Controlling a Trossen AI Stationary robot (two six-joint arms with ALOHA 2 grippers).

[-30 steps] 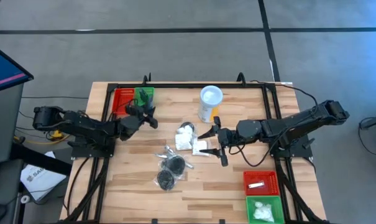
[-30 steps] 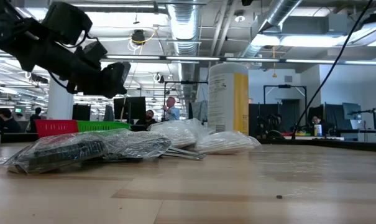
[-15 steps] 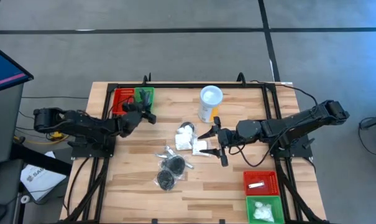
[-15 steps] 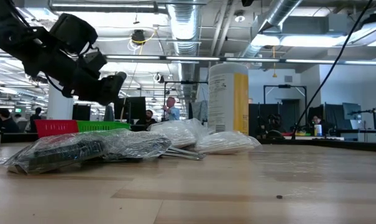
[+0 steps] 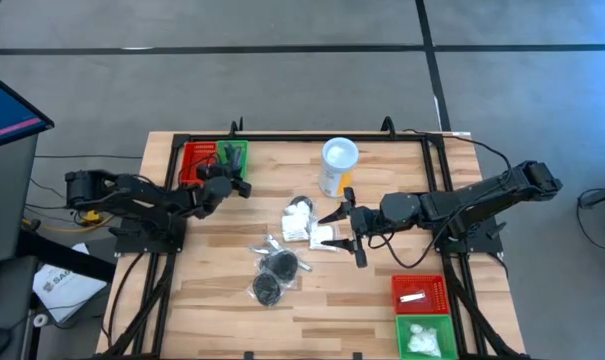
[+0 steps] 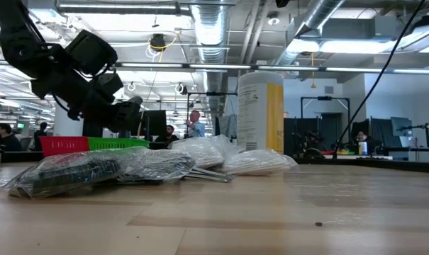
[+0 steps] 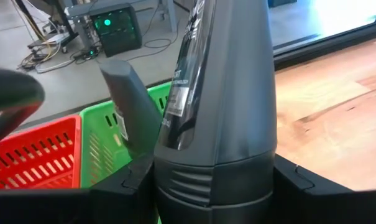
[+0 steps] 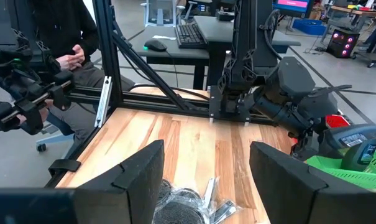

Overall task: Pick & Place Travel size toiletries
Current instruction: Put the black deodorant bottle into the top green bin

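One dark bottle (image 7: 219,81) clamped between left fingers (image 7: 128,118).

Light wood-grain table (image 5: 202,290). Far-left bins: red bin (image 5: 198,160), green bin (image 5: 236,153). Near-right red bin (image 5: 419,293) above green bin (image 5: 424,336). Canister (image 6: 260,117) yellow with white lid (image 5: 339,154). Dark pucks (image 5: 272,275) in clear wrap; white packets (image 5: 300,218). Dark bottle (image 7: 225,81) in black left gripper (image 5: 236,180).

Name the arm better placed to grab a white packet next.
Right. The right gripper hangs open right beside the white packets; the left gripper is off by the green bin, holding a dark bottle.
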